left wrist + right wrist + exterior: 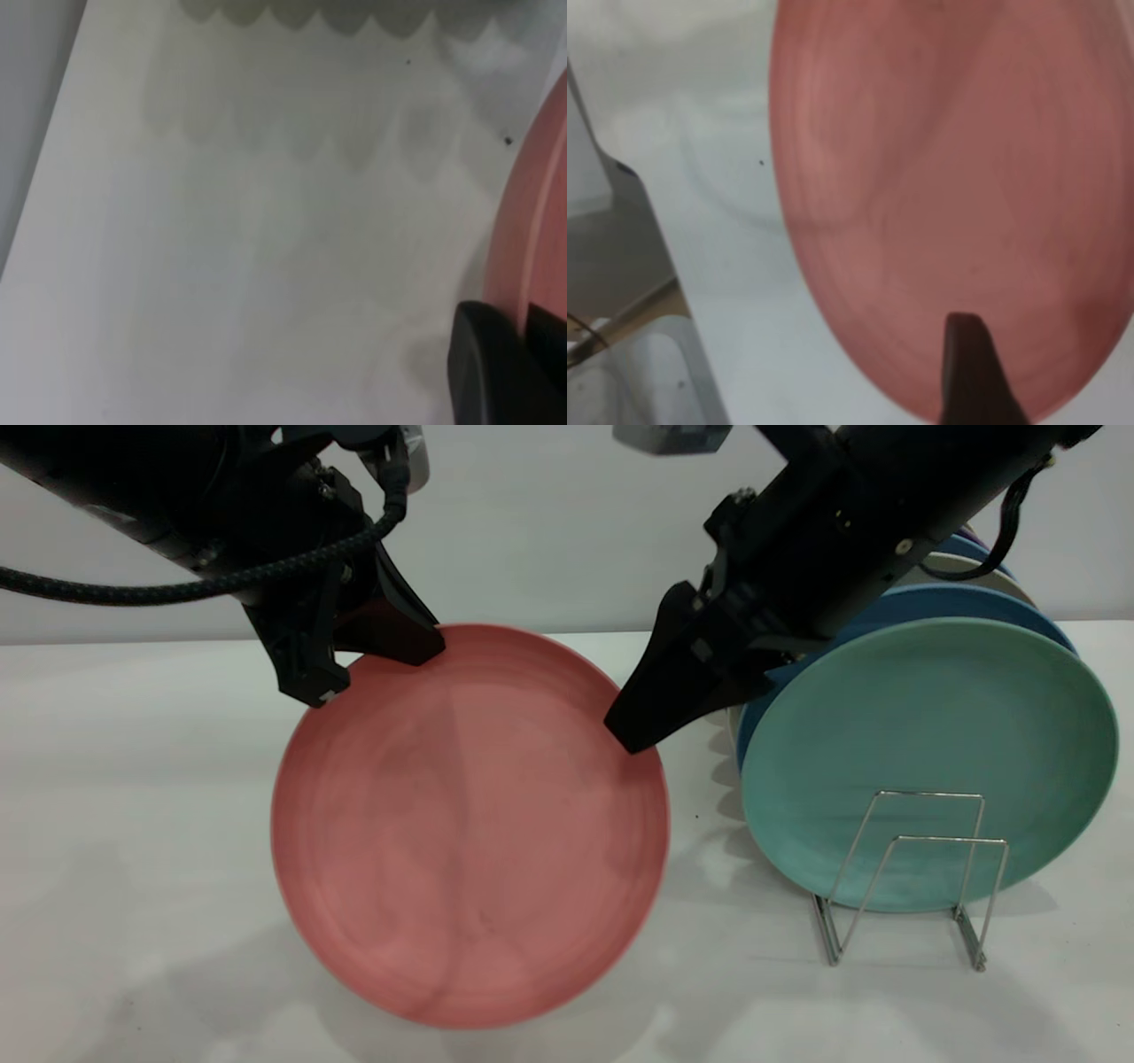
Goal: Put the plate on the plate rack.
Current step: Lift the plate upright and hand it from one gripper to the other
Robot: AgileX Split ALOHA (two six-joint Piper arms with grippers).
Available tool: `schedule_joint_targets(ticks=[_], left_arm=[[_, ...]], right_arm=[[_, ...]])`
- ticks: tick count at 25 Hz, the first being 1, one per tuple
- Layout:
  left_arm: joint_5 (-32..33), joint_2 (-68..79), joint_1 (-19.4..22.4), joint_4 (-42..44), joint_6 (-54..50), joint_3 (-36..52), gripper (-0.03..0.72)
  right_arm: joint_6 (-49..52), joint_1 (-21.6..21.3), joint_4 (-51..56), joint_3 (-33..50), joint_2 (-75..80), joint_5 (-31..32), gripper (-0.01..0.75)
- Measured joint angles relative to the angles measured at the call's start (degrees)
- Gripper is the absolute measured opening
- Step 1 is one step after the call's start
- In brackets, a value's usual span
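We see the white table (133, 797), then the salmon plate (469, 824) held tilted in the air left of the plate rack (912, 877), pinched at its rim by our left gripper (372, 660); our right gripper (651, 722) touches its edge, fingers unclear.

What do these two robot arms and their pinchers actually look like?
Both arms are matte black and blocky. The left gripper has broad, wedge-shaped black fingers, and a thick braided black cable loops past it. The right gripper tapers to a pointed black tip, with small silver screws and a thinner black cable behind.
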Motion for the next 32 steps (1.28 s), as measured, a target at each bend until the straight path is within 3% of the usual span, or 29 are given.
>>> schedule_joint_targets(ticks=[10, 29, 32], left_arm=[[3.6, -0.5, 0.0, 0.0, 0.1, 0.0, 0.023], [5.1, -1.0, 0.0, -7.4, 1.4, 0.2, 0.023], [5.4, -1.5, 0.0, -8.7, 3.0, 0.2, 0.023]], right_arm=[[-1.9, 1.3, 0.1, 0.0, 0.6, -4.1, 0.460], [-2.9, 3.6, 3.4, 0.0, 2.5, -5.0, 0.455], [-3.3, 4.5, 4.0, 0.0, 3.5, -5.4, 0.418]])
